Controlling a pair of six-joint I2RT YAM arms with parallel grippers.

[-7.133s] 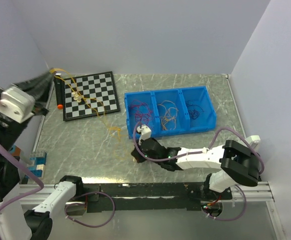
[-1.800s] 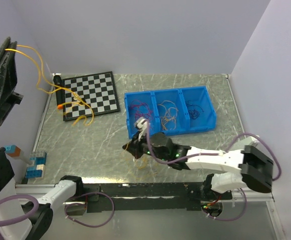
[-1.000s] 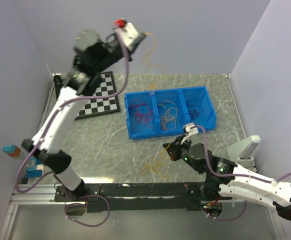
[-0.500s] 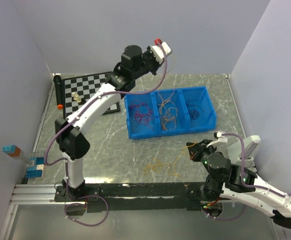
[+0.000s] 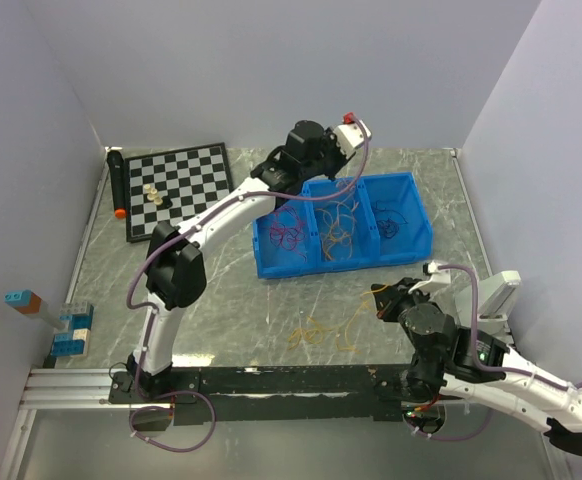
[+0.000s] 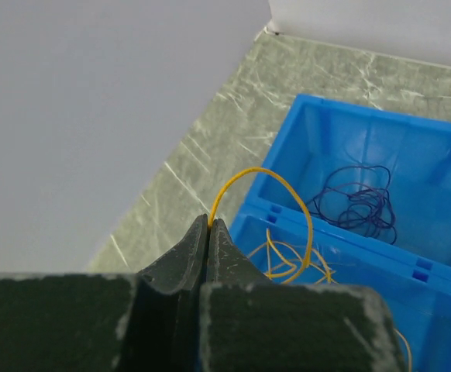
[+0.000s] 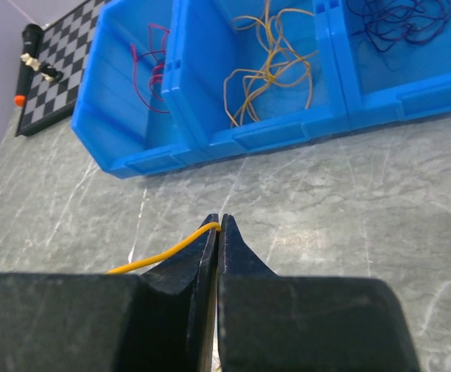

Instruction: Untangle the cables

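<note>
Cables (image 5: 323, 333) of yellow-orange wire lie tangled on the bench (image 5: 221, 290) just to the left of the right end effector (image 7: 218, 221). One strand (image 7: 163, 254) of that tangle rises to the tips of this end effector, whose jaws are pressed together on the wire with no gap showing. Ahead of it, beyond a strip of bare bench, stands the blue bin (image 7: 233, 143) with three compartments. It holds red cables (image 7: 157, 77) in the one ahead and to the left, orange cables (image 7: 270, 75) in the one straight ahead, and purple cables (image 7: 400, 22) in the one ahead and to the right. Farther off to its left, past the bin, lies a chessboard (image 7: 55, 70).

The left end effector (image 6: 210, 223) hangs above the bin, well apart from the right one. Its jaws are closed tight on a yellow loop (image 6: 250, 170) that arches up from the tips, bends to the right and drops among the orange cables just below and ahead. The purple cables sit in the next compartment, ahead and to the right of these tips. To the left of the end effector a grey wall (image 6: 94, 116) rises from the bench, and the bench runs on past the bin's far side to the corner ahead.
</note>
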